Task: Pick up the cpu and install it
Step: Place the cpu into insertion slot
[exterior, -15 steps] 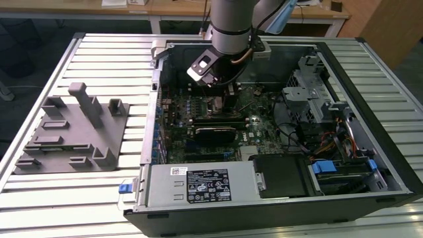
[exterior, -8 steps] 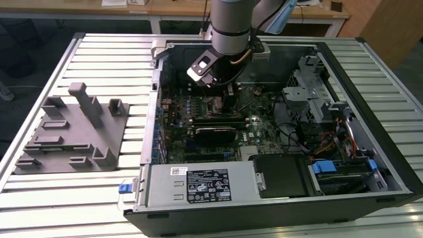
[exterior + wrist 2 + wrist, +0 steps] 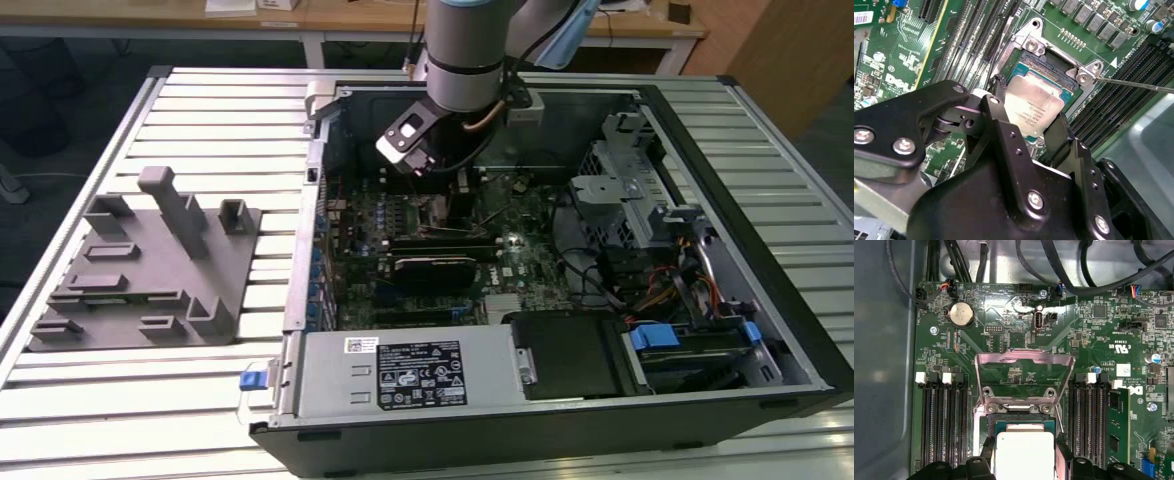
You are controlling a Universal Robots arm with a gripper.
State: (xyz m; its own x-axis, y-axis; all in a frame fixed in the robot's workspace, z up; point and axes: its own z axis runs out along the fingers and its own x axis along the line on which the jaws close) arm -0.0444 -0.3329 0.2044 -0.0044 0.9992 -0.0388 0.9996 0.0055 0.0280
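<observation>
The cpu [image 3: 1035,106] sits between your jaws, pale metal top up, directly over the open socket [image 3: 1054,62] on the green board [image 3: 1004,335]. In both wrist views the two black fingers [image 3: 1063,456] press against opposite edges of the cpu [image 3: 1025,452], so the jaws are closed on it. You cannot tell from these views whether it is already seated or just above the contacts. The socket's metal cover [image 3: 1024,371] is flipped up and lies back against the board, and its thin lever [image 3: 1136,86] stands free to one side. Rows of black memory slots [image 3: 944,425] flank the socket on both sides, and one green memory stick [image 3: 1117,426] stands in the outer row. In the exterior view your arm [image 3: 462,60] reaches down into the open computer case [image 3: 310,180], near the case's far wall. The case takes up the counter [image 3: 214,110] toward the exterior view's right edge, and a grey tray [image 3: 134,290] with upright posts lies beside it, toward the exterior view's left edge.
</observation>
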